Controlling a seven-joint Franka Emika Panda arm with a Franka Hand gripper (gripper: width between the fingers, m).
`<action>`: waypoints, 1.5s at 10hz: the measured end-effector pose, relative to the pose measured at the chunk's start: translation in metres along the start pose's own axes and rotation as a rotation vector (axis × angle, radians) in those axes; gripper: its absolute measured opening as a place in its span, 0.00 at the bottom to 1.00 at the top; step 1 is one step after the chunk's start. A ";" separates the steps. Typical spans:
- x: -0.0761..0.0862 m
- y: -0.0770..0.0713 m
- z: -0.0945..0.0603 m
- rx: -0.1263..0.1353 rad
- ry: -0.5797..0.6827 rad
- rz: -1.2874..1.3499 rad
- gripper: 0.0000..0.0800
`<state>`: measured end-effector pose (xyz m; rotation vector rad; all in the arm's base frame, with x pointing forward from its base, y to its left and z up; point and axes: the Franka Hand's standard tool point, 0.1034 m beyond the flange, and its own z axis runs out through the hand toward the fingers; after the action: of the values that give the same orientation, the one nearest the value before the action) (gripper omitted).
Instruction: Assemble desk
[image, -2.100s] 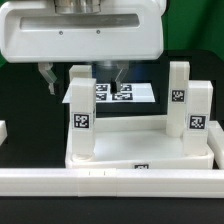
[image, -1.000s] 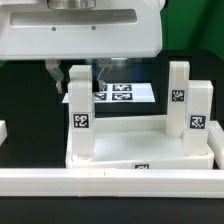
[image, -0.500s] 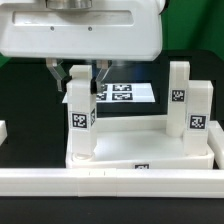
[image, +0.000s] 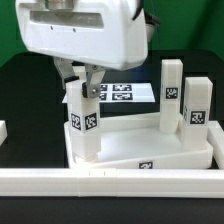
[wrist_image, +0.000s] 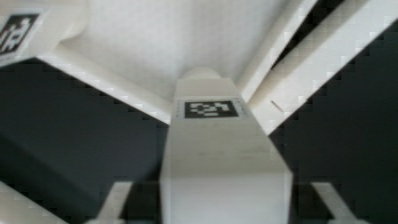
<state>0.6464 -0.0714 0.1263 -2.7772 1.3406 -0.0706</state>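
The hand (image: 81, 77) is clamped on the top of a white block leg (image: 83, 125), one finger on each side of it, with the arm's big white housing (image: 82, 35) right above. This leg stands at the near corner of the tabletop (image: 140, 150) on the exterior view's left and leans a bit, top tipped toward the exterior view's left; the tags on its face are skewed with it. The tabletop, a white tray with a raised rim, sits on the black counter (image: 20, 90) and is turned a bit, the end on the exterior view's right swung back. Two more white legs (image: 171, 95) (image: 197, 108) stand upright at that right end, close together, each with a tag. Behind the tabletop the marker board (image: 125, 93) lies flat on the counter. A long white rail (image: 110, 180) runs across the front, just before the tabletop. In the wrist view the gripped leg (wrist_image: 222, 150) fills the middle between both fingers (wrist_image: 121, 200), tag on its side face, white tabletop surface behind it.
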 end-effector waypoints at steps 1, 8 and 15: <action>0.000 0.000 0.000 0.003 0.004 0.103 0.36; -0.002 0.001 0.003 -0.005 -0.003 0.217 0.78; -0.003 0.000 0.005 -0.008 -0.004 -0.439 0.81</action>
<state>0.6442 -0.0689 0.1214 -3.0188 0.7073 -0.0777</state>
